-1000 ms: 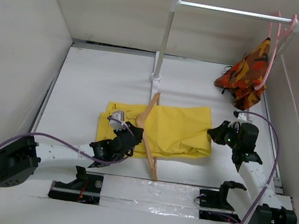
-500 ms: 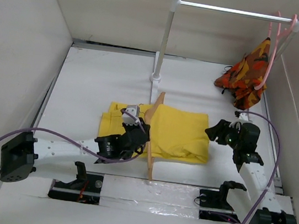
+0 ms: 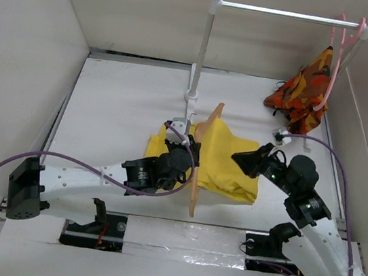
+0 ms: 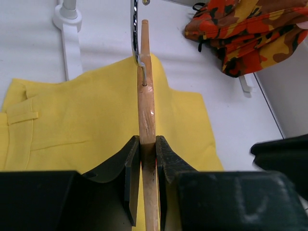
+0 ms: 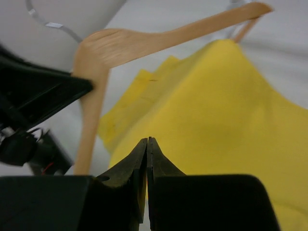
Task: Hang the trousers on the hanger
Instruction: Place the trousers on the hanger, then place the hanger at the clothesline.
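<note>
Left fingers (image 4: 136, 147) clamp the hanger (image 4: 145, 103), tilted on the trousers (image 5: 216, 110); right fingers (image 5: 144, 147), pressed shut, hover over their 3 o'clock side.

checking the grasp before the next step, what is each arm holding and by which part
Left jaws clamp the hanger on its wooden body just below the hook. Right jaws are shut over the trousers, nothing seen between them.
</note>
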